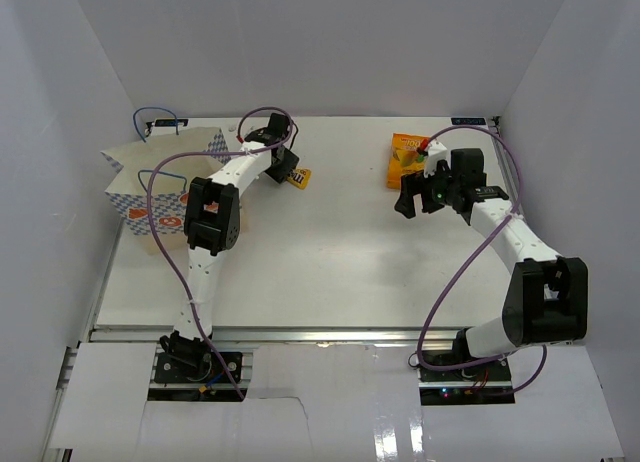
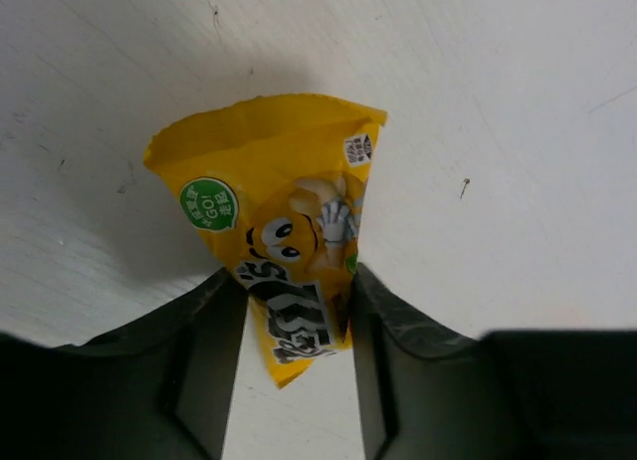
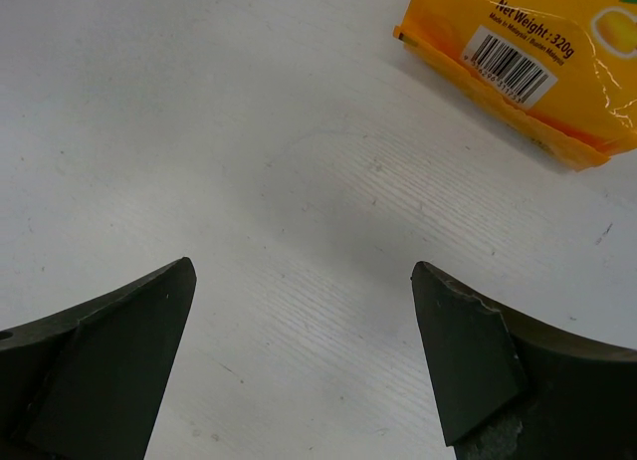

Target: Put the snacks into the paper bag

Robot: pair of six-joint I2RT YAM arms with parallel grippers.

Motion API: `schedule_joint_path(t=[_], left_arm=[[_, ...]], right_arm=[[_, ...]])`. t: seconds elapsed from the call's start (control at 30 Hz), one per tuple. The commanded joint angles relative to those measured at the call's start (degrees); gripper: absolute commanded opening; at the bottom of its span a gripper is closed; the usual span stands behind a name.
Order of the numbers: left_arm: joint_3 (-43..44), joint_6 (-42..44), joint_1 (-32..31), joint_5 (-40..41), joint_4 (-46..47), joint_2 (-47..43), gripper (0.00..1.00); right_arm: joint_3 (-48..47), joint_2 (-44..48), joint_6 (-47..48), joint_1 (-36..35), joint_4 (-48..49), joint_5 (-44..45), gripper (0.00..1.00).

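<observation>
Yellow candy packet (image 2: 279,181) sits, seemingly pinched, within left end effector (image 2: 297,291).

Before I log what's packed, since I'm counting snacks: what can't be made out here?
Paper bag interior: top view, too slanted and small, left arm partly across.
Orange pouch: right wrist view, cut by frame edges.
Yellow packet lower end: left wrist view, between left hand fingers; grip unclear.

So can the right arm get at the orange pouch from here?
Probably yes: the right gripper is open, the orange pouch lies ahead to its right, and only bare table lies between them.
</observation>
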State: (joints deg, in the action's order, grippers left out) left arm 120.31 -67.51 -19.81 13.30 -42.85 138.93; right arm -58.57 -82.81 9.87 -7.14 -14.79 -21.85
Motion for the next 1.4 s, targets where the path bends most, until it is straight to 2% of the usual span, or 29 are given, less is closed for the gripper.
schedule_joint_path(t=[0.0,0.1,0.17,0.33,0.47,0.67,0.8,0.9,0.97,1.13,1.37], left_arm=[[1.16,2.2,0.12,-2.05,0.66,-0.85,0.51],[-0.16,3.78,0.04,-3.19,2.42,-2.79,0.39],[-1.04,6.06,-0.05,-3.89,3.38,-4.89,0.37],[-6.38,15.62,-2.5,-9.6,12.86,-12.79,0.32],[-13.58,21.18,-5.23,-10.75,17.18,-27.0,0.26],[-25.98,19.87,-6.02,-11.02,19.65,-46.71,0.21],[-27.67,19.69,-6.03,-5.76,16.14,-60.76,0.2],[-26.27,21.1,-5.06,4.51,9.12,-66.58,0.25],[-25.31,21.01,-2.97,12.58,2.18,-68.0,0.25],[-26.18,19.52,6.08,17.81,-6.88,-70.9,0.25],[-31.54,21.19,11.55,19.84,-6.37,-71.17,0.25]], right_arm=[[0.91,2.73,-0.46,0.28,1.6,-1.27,0.95],[1.17,3.35,-0.55,0.28,1.6,-1.53,0.95],[1.17,3.61,-0.55,0.28,1.6,-1.62,0.95],[1.17,4.32,-0.64,0.28,1.6,-1.71,0.95],[1.17,4.85,-0.46,0.37,1.6,-1.62,0.95],[0.73,3.97,-0.64,0.37,1.6,-1.53,0.95],[0.38,3.79,-0.46,0.37,1.52,-1.62,0.95],[0.03,3.44,-0.55,0.37,1.43,-1.97,0.95],[-0.14,3.27,-0.99,0.37,1.43,-2.41,0.95],[-0.58,3.09,-1.26,0.28,0.9,-2.94,0.96],[-0.23,3.97,-1.08,0.37,0.81,-2.94,0.96]])
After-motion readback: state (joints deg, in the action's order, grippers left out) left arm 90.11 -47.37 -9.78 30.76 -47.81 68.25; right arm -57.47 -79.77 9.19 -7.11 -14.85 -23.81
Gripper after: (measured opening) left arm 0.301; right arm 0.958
